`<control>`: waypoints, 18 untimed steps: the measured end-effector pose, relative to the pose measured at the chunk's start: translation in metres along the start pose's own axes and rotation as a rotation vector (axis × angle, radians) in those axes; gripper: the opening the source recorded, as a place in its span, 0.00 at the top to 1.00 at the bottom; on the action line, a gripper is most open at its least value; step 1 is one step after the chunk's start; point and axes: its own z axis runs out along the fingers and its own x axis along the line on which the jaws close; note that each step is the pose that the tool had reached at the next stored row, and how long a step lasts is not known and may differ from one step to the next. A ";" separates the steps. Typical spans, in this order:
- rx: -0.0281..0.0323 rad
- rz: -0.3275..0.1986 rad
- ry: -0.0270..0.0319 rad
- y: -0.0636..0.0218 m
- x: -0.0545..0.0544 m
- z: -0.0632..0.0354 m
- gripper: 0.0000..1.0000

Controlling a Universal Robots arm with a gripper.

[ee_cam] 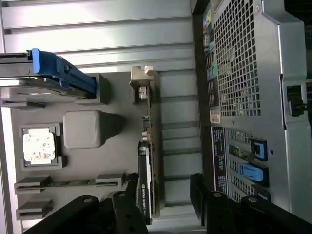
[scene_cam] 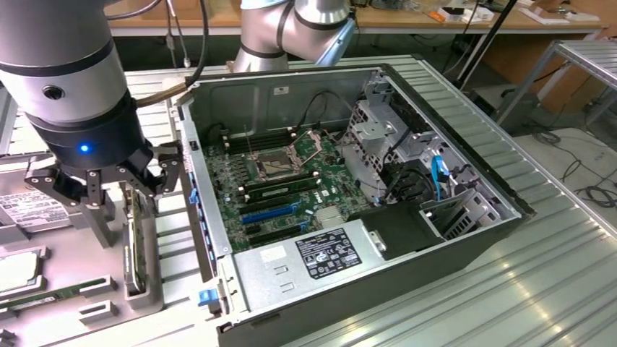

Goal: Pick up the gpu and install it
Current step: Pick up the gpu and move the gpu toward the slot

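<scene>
- Exterior view is showing the jaws spread wide at the left of the frame, hanging just above the gpu (scene_cam: 136,242) and pinching nothing.
- The gpu is standing on its long edge in a slot of the grey holder tray (scene_cam: 144,300) at the lower left. That upright pose is probably leaving both faces free for a grip from above.
- Wrist view is showing the dark fingers (ee_cam: 127,214) sitting one on each side of the gpu (ee_cam: 148,165), with its silver bracket (ee_cam: 143,80) at the end away from them.
- The computer case (scene_cam: 463,238) is lying on its side on the table (scene_cam: 550,289), lid off and circuit board (scene_cam: 279,188) facing up, seemingly so parts can be going straight down into it.
- A hard drive (scene_cam: 24,210) and a memory stick (scene_cam: 53,295) are waiting in the same tray.
- The black label (scene_cam: 326,253) on the power box is carrying white print, and the gpu's edge is bearing a small green mark. Neither is reading clearly.
</scene>
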 end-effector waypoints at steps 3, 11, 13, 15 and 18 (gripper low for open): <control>0.0000 0.000 0.0000 -0.0021 0.002 0.0013 0.46; 0.0000 0.000 0.0000 -0.0063 0.009 0.0059 0.46; 0.0000 0.000 0.0000 -0.0074 0.010 0.0073 0.46; 0.0000 0.000 0.0000 -0.0082 0.011 0.0084 0.46; 0.0001 0.000 0.0000 -0.0100 0.013 0.0115 0.46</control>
